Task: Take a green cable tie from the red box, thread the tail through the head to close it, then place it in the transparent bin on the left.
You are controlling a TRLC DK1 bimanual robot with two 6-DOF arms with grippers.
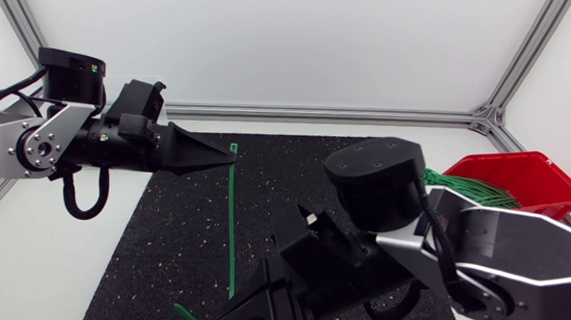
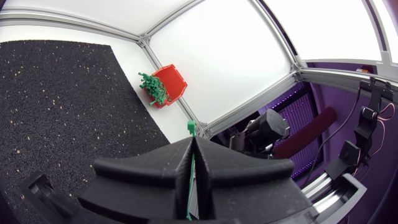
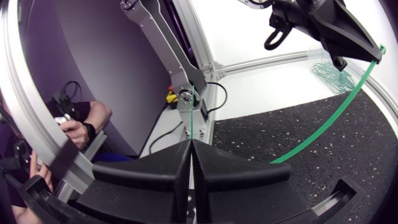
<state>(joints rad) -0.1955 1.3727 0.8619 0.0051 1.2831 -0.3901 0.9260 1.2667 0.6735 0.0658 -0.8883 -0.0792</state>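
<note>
While pinching the green cable tie endwise in left hand and right hand, risks missing its head through tail twist.

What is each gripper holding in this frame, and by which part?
One green cable tie, held by both. The left gripper is shut just behind its head, and the right gripper is shut near its tail end. The strap spans between them.

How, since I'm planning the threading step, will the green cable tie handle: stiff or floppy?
Probably springy, not limp: the green cable tie spans unsupported between the left gripper and right gripper, bowing in a smooth arc in the right wrist view. Likely very light, being a thin strip. It may spring straight if one end is released.
</note>
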